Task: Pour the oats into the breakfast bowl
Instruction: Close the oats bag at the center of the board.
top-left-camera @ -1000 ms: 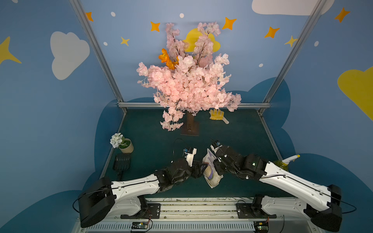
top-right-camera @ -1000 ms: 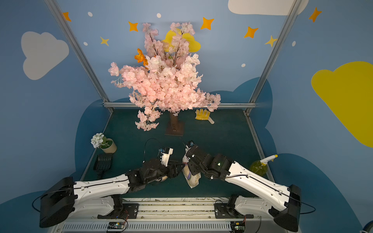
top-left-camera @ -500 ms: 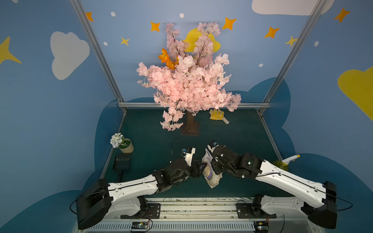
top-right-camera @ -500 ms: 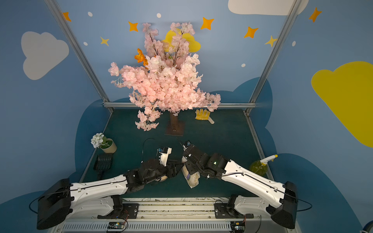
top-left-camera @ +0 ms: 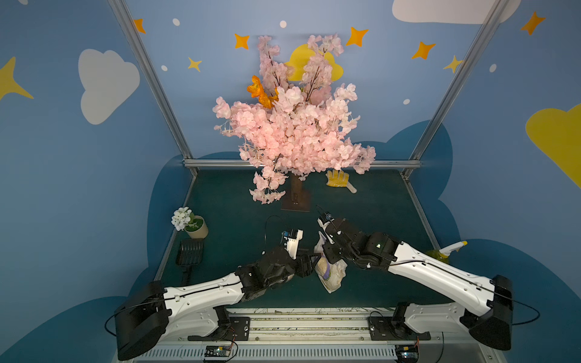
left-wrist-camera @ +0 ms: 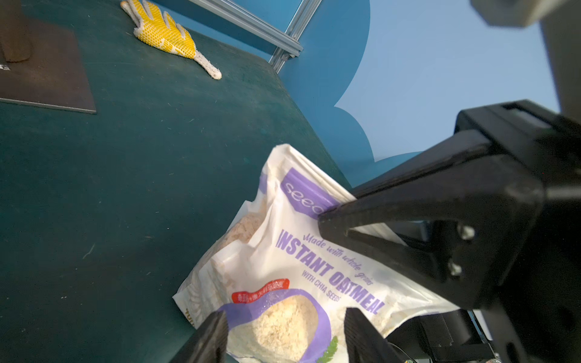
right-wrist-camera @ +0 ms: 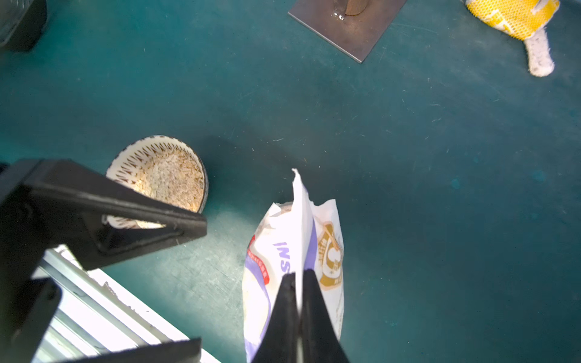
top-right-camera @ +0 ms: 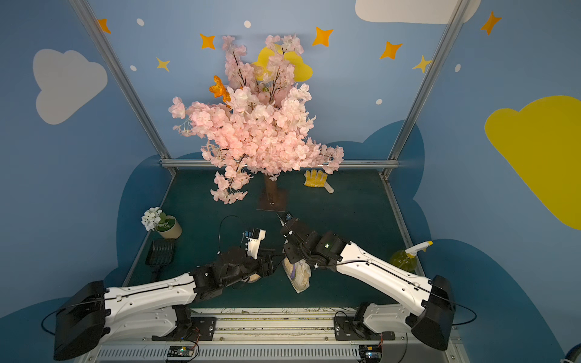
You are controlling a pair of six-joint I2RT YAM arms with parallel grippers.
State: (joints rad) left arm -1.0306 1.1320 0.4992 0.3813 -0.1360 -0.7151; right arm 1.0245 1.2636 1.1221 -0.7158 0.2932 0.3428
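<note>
Breakfast bowl point(right-wrist-camera: 132, 157) holds a bed of flakes, so the pour looks largely done. Oats bag point(top-left-camera: 329, 276) stands upright at the table's 6 o'clock, with the bowl near its 9 o'clock. Right gripper point(right-wrist-camera: 298, 279) pinches the bag's top seam. Left gripper point(right-wrist-camera: 201, 284) is wide and empty, beside the bag. Remaining, likely: release the bag.

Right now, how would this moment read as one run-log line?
right gripper: shut on oats bag top edge | left gripper: open, not gripping | breakfast bowl: holds flakes
</note>
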